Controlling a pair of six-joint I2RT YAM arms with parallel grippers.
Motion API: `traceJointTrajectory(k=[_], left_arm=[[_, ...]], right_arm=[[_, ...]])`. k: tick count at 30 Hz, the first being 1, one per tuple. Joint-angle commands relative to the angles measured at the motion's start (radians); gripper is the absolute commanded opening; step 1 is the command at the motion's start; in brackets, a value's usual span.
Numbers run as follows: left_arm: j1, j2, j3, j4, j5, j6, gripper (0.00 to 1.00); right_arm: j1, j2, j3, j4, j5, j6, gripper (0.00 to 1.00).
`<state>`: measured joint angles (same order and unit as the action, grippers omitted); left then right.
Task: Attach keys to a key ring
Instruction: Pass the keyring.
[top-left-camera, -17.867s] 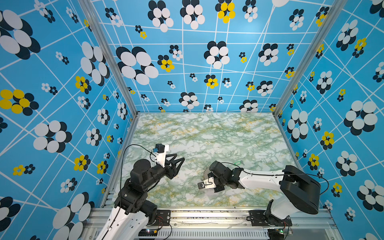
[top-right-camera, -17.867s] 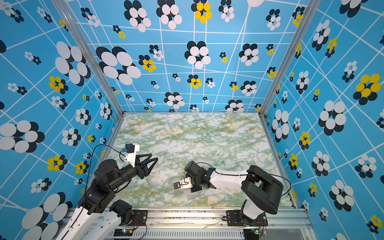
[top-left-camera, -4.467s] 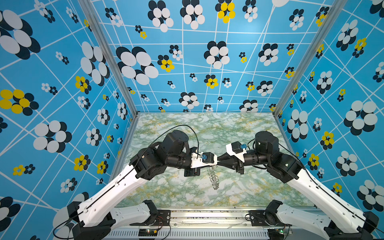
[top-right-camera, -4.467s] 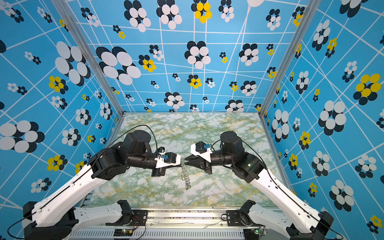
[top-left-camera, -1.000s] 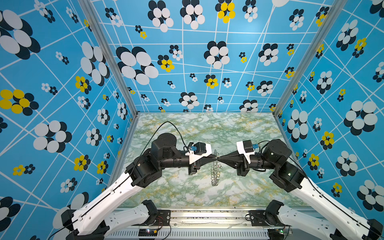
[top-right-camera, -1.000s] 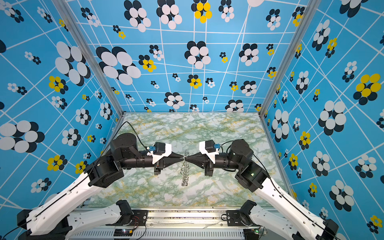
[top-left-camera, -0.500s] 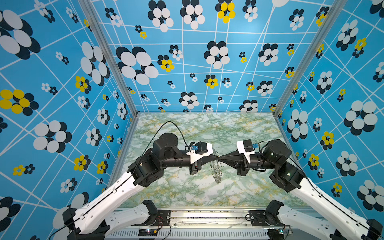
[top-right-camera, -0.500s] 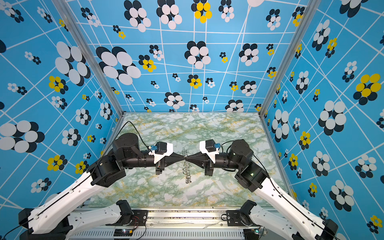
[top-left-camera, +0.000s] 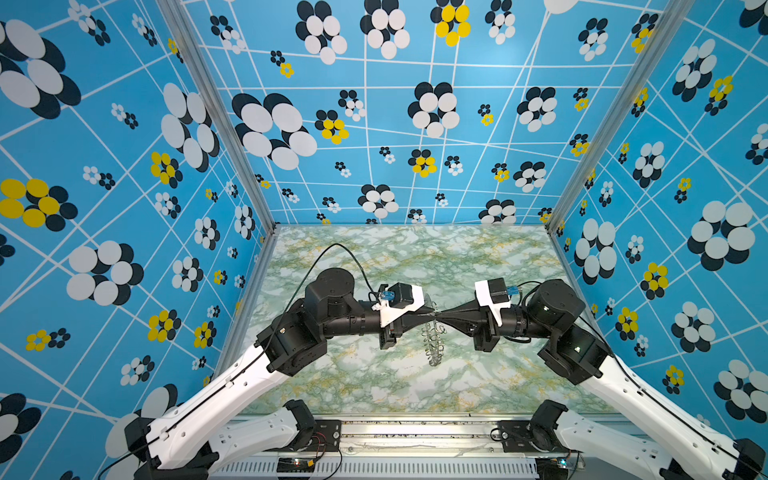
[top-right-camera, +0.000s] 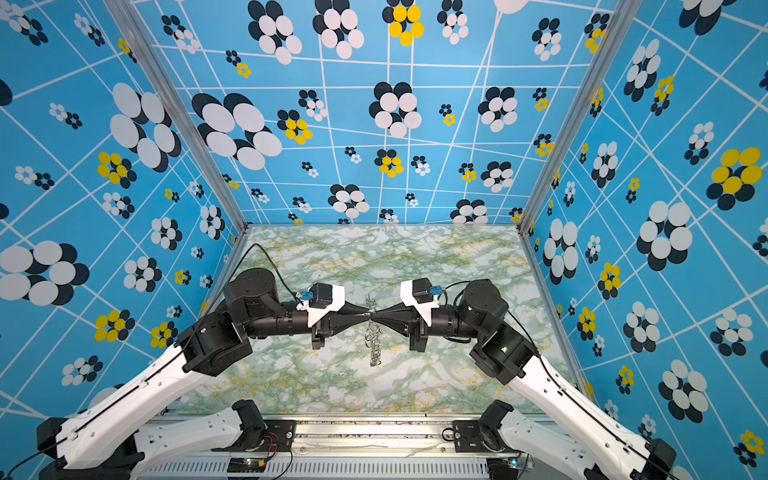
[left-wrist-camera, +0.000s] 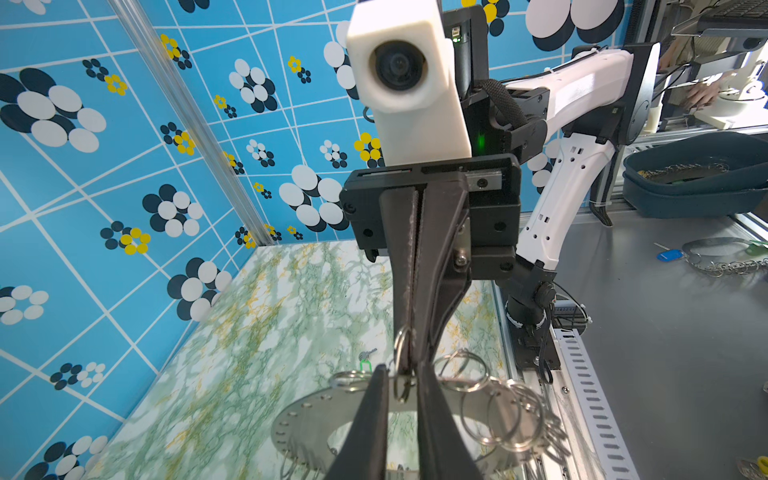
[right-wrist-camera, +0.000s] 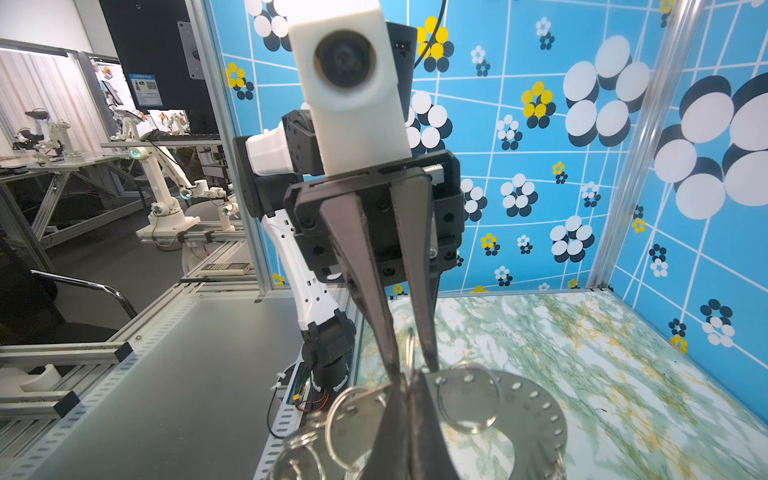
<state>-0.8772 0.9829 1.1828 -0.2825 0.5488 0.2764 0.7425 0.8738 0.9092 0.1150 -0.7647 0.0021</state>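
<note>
1. Looking down in both top views, you find your two arms stretched toward each other over the green marbled table (top-left-camera: 374, 386). The left gripper (top-left-camera: 429, 316) and the right gripper (top-left-camera: 439, 316) meet tip to tip above its middle.
2. Your key ring (top-left-camera: 432, 347) hangs in the air just below those tips, clear of the table. It is edge-on to the top cameras, so it reads as a thin upright strip fringed with loops.
3. Your right gripper is clenched. In the left wrist view its two fingers (left-wrist-camera: 432, 249) press flat together and pinch one small wire loop (left-wrist-camera: 401, 345) at the ring's upper edge.
4. Your left gripper stands narrowly parted. In the right wrist view its fingertips (right-wrist-camera: 388, 357) flank that same loop with a thin gap on either side. It surrounds the loop but does not appear to squeeze it.
5. From the wrist cameras you see the ring's flat grey plate (right-wrist-camera: 532, 407), with small holes round its rim and a wide centre hole. More loops bunch along one side of it.
6. Your green key tag (left-wrist-camera: 365, 366) lies flat on the table with a tiny silvery key at its end. It sits apart from the ring, and neither gripper touches it. You cannot make it out in the top views.
</note>
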Motion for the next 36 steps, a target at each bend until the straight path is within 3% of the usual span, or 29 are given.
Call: traceJointTrajectory(k=[1,10,16,36], left_arm=[[0.006,-0.013,-0.024,0.017,-0.016,-0.011,0.16],[0.005,-0.028,-0.035,0.055,-0.026,-0.022,0.17],[0.006,-0.053,-0.052,0.119,-0.017,-0.050,0.26],[0.007,-0.027,-0.048,0.120,0.011,-0.063,0.19]], right_arm=[[-0.001,-0.024,-0.005,0.073,-0.006,0.022,0.00],[0.000,-0.022,-0.007,0.071,-0.013,0.027,0.00],[0.000,-0.025,-0.013,0.079,-0.008,0.030,0.00],[0.000,-0.020,-0.009,0.106,-0.015,0.051,0.00]])
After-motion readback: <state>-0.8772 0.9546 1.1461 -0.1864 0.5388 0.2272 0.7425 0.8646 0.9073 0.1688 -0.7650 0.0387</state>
